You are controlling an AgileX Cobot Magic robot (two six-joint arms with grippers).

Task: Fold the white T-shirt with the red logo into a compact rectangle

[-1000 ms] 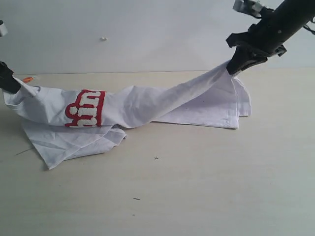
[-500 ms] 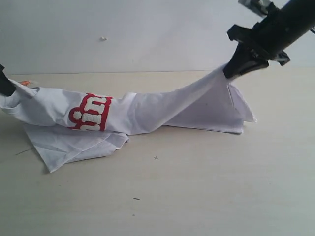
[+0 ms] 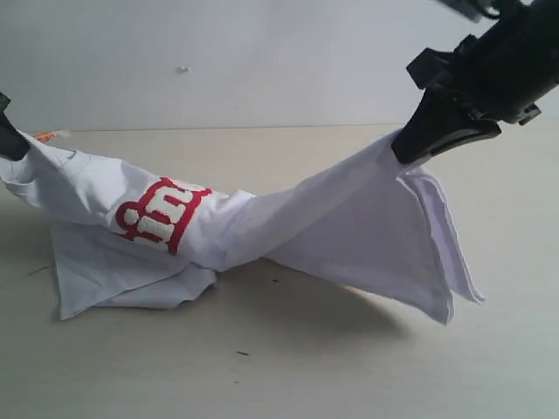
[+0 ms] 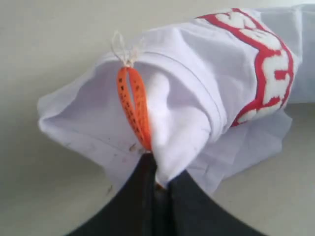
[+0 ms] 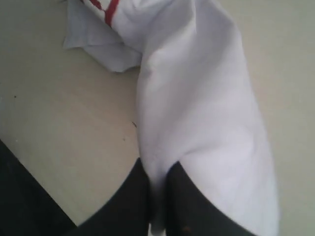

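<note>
The white T-shirt (image 3: 288, 214) hangs stretched between both grippers above the beige table (image 3: 279, 367). Its red logo (image 3: 162, 214) with white letters wraps round the twisted cloth left of the middle, and shows too in the left wrist view (image 4: 266, 64). My left gripper (image 3: 10, 144) is shut on the collar end beside the orange neck tag (image 4: 133, 105). My right gripper (image 3: 410, 144) is shut on the other end of the T-shirt (image 5: 197, 98), high at the right, with cloth draping down below it. The shirt's lower left part rests on the table.
A pale wall (image 3: 218, 52) rises behind the table's far edge. A few small dark specks (image 3: 242, 353) lie on the table near the front.
My right gripper has come forward and lifted its end, so the right part of the shirt now hangs off the table. The logo has shifted and tilted.
</note>
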